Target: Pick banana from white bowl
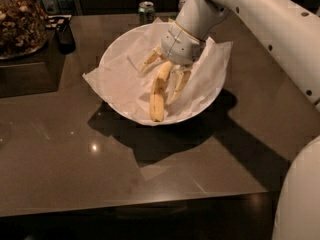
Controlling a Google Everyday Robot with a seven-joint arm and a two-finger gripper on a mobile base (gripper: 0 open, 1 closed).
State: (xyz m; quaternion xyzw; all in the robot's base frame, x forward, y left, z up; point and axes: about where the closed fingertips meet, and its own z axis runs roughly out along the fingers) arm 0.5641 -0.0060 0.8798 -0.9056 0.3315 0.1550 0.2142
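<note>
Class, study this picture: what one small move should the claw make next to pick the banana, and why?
Probably lower the open claw further over the banana: its open fingers straddle the banana's upper end inside the bowl, and nothing looks gripped yet.

1 camera looks steeply down from nearby at the white bowl (pixel 103 64), jaws inside it.

Dark glossy countertop (pixel 75 159) beneath the gripper (pixel 161 79); behind it a green can (pixel 146 11), leftward perhaps a nut jar (pixel 20 24).
</note>
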